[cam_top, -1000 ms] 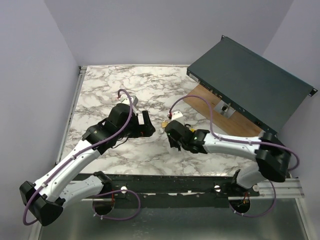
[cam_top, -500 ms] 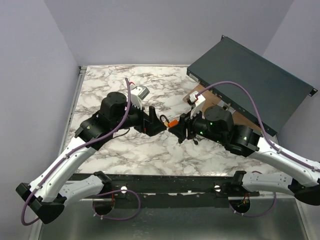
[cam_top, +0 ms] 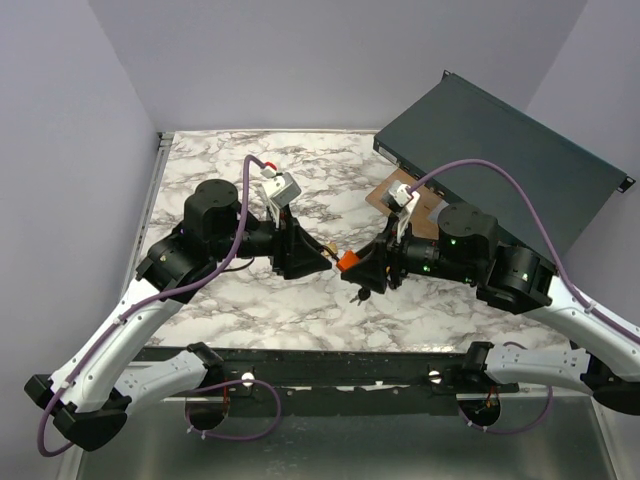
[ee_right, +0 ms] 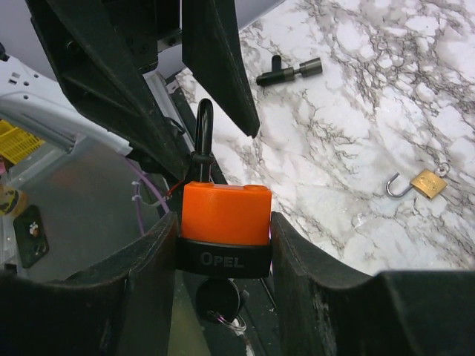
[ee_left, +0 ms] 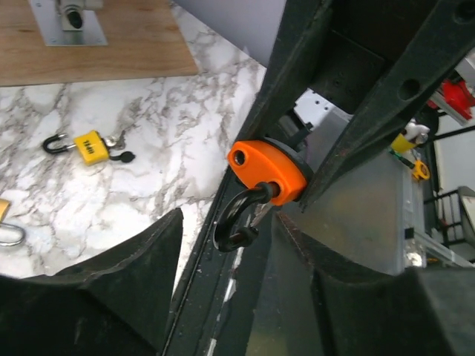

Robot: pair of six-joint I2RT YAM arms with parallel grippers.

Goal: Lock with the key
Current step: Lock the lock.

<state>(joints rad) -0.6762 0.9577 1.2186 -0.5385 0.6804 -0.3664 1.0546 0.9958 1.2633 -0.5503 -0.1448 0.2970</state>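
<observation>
The right hand (cam_top: 357, 270) clamped the orange padlock (ee_right: 225, 211) by its body, keeping it in the air above the middle of the marble tabletop (cam_top: 220, 180). Its shackle (ee_left: 239, 220) pointed toward the left arm, and a black-headed key (ee_right: 217, 298) showed at its other end. The left hand (cam_top: 318, 258) faced it with fingers partly spread, one on either side of the shackle, gaps showing between them and the metal. A yellow padlock (ee_left: 89, 146) lay on the tabletop near a wooden board (ee_left: 111, 44); a small brass padlock (ee_right: 427, 182), shackle swung open, lay apart.
</observation>
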